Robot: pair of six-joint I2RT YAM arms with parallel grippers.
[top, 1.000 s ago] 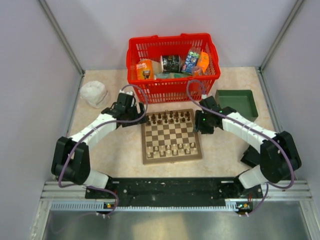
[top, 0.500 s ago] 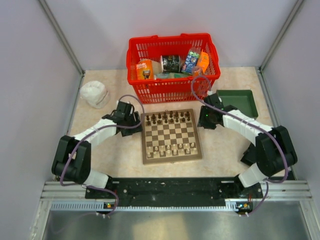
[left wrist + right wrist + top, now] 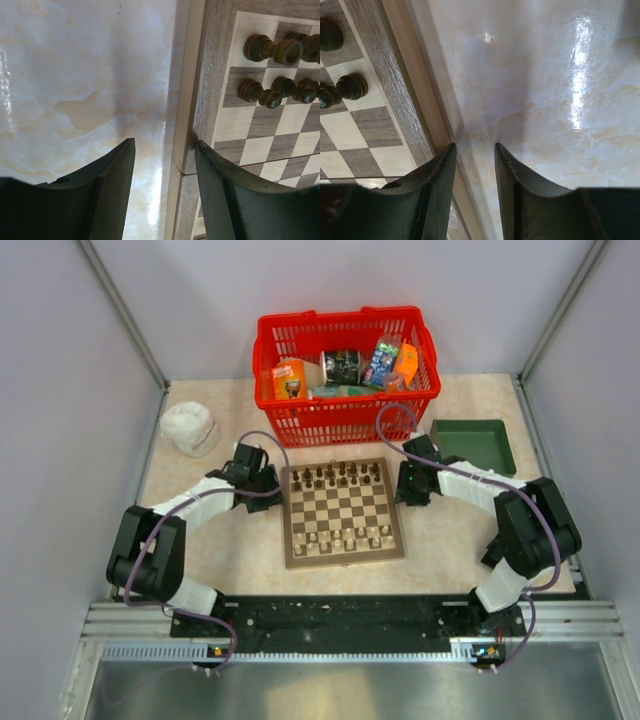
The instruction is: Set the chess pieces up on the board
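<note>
The board [image 3: 344, 509] lies mid-table. Dark chess pieces [image 3: 338, 476] stand in its two far rows and pale pieces [image 3: 345, 538] in its two near rows. My left gripper [image 3: 270, 481] is open and empty at the board's far left edge. In the left wrist view it [image 3: 165, 145] straddles the board's side [image 3: 214, 75], with dark pieces [image 3: 260, 93] beyond. My right gripper [image 3: 408, 485] is open and empty beside the board's far right edge. In the right wrist view it [image 3: 475, 146] hangs over bare table next to the border [image 3: 385, 85], near a dark pawn [image 3: 351, 86].
A red basket [image 3: 345, 420] holding packaged items stands just behind the board. A green tray [image 3: 495, 450] sits at the back right. A white crumpled cloth [image 3: 188, 427] lies at the back left. Grey walls close in both sides.
Both grippers have pulled back a little from the board's far corners to its side edges, and the right arm's elbow has folded inward. No piece has moved.
</note>
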